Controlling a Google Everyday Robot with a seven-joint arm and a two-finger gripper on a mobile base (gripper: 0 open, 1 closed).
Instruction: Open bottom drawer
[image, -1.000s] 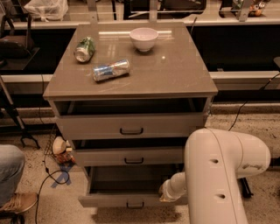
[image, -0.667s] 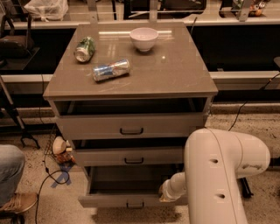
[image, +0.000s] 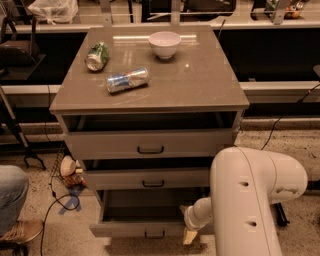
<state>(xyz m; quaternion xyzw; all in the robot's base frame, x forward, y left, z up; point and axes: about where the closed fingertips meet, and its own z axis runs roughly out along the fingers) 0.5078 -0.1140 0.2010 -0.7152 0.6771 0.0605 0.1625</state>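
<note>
- The bottom drawer (image: 125, 229) is standing pulled out from the foot of the cabinet, further than the two above it, and its grey inside is showing bare.
- Its small black handle (image: 154, 234) is sitting free at the middle of the narrow front, with nothing on it.
- The gripper (image: 190, 234) is hanging low at the right end of that front, just beside it and to the right of the handle. I cannot tell whether it is touching the drawer.
- The gripper is wide open, and it is not holding anything.
- Over the last second only the gripper has been moving, opening wide: the drawer is staying out by the same amount and the arm is keeping its place.
- To my eye that means the pull is finished or nearly so, and what is left is for the gripper to be backing away without nudging the drawer shut.
- The middle drawer (image: 150, 178) and top drawer (image: 150, 144) are each showing a dark gap above their fronts, so they are sitting slightly out too.
- On the cabinet top (image: 200, 90) a white bowl (image: 165, 44), a green can (image: 97, 55) and a silver can (image: 127, 80) are lying well apart from the work.
- Someone's leg (image: 12, 195) is resting at the left edge, clear of the drawer.
</note>
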